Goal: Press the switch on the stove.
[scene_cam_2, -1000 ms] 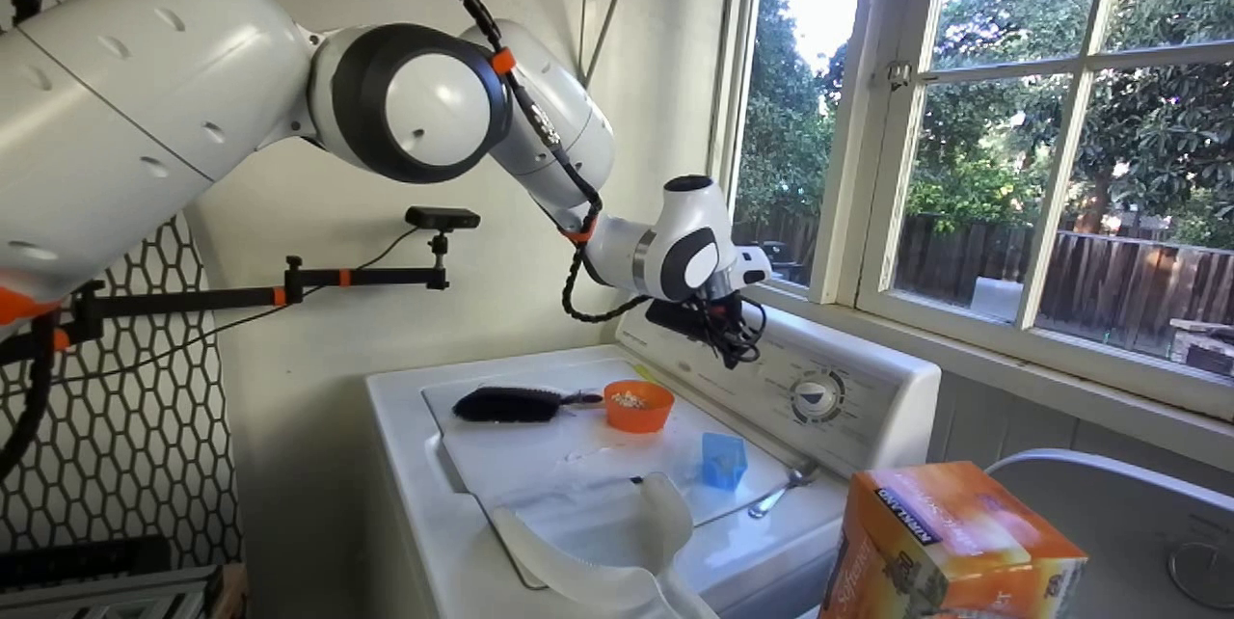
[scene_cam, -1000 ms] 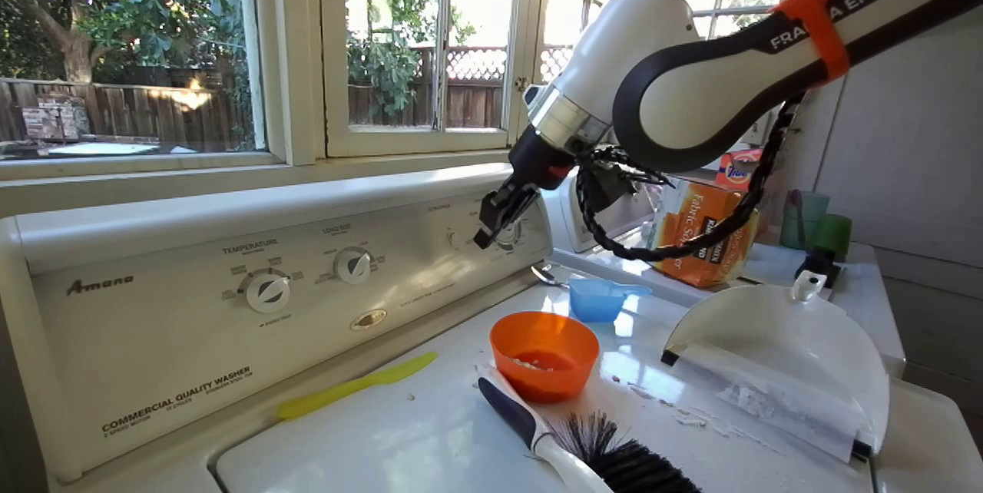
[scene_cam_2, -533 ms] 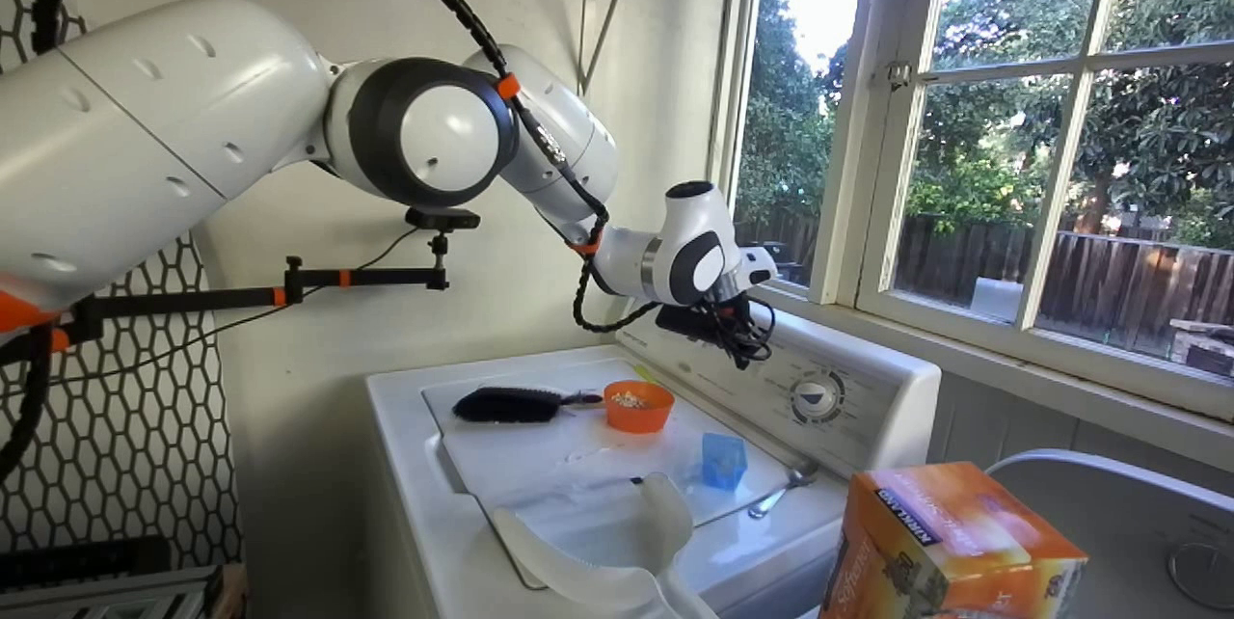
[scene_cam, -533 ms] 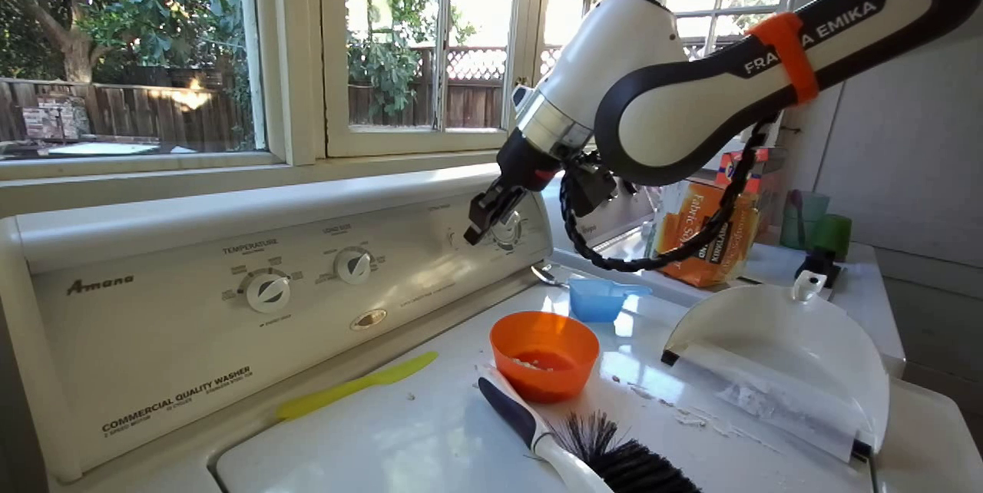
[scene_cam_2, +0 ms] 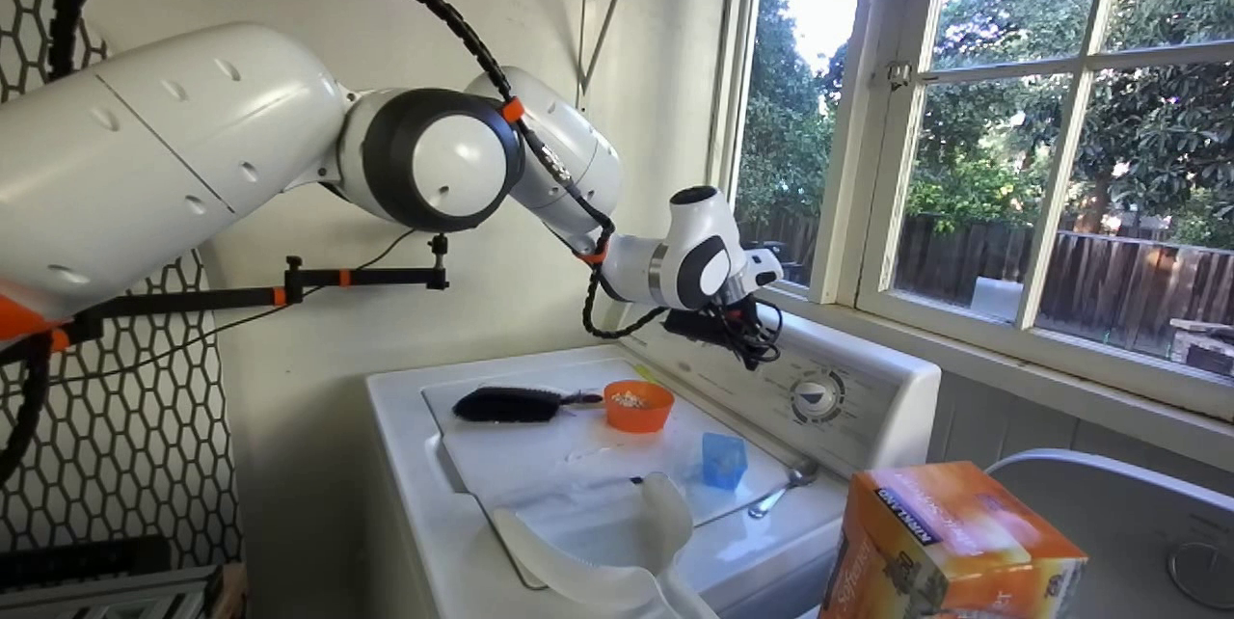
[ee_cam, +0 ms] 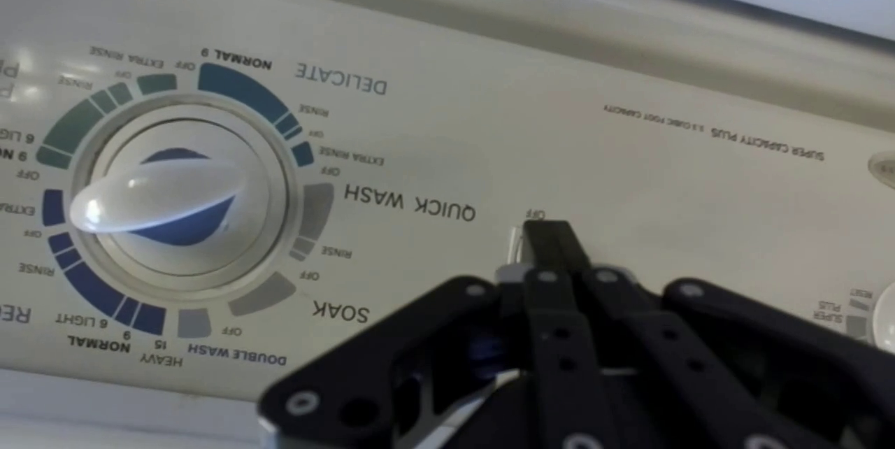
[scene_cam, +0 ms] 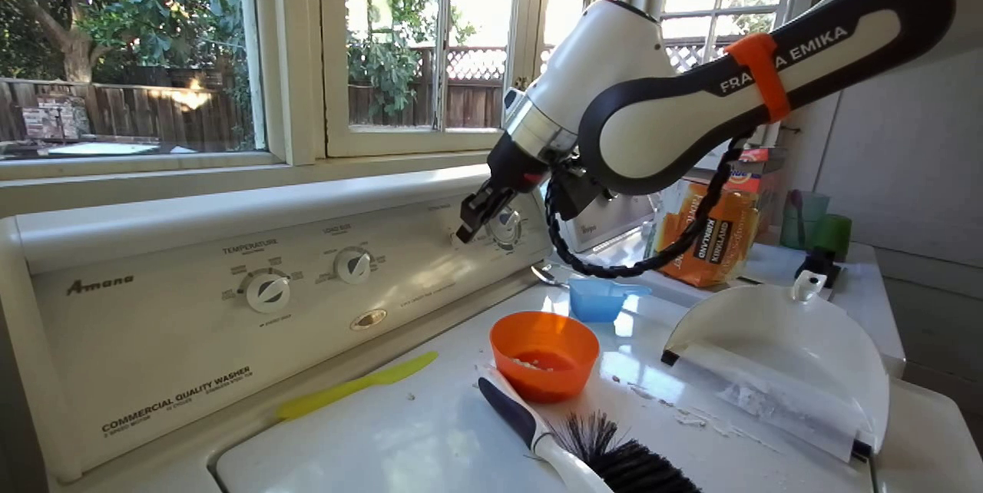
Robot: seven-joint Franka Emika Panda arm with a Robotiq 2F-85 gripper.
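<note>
The washer is a cream-white appliance whose slanted back panel (scene_cam: pixel 177 332) bears three round dials; the panel also shows in an exterior view (scene_cam_2: pixel 872 397) and fills the wrist view (ee_cam: pixel 629 78). A small white switch (ee_cam: pixel 515 246) sits under an OFF label in the wrist view, mostly hidden behind my fingertips. My gripper (ee_cam: pixel 556 239) is shut and empty, its fingertips together over the switch. In both exterior views the gripper (scene_cam: pixel 465 230) (scene_cam_2: pixel 750 359) is at the panel, left of the large end dial (scene_cam: pixel 505 229) (scene_cam_2: pixel 816 395). I cannot tell whether the tips touch the switch.
On the top lie an orange bowl (scene_cam: pixel 544 358), a blue scoop (scene_cam: pixel 597 301), a yellow-green knife (scene_cam: pixel 361 385), a brush (scene_cam: pixel 645 470), a spoon (scene_cam_2: pixel 786 489) and a white dustpan (scene_cam: pixel 791 355). An orange box (scene_cam_2: pixel 954 542) stands beside it. Windows rise behind the panel.
The arm has reached forward. The shut gripper has moved left along the panel in an exterior view, from near the end dial to the switch area.
</note>
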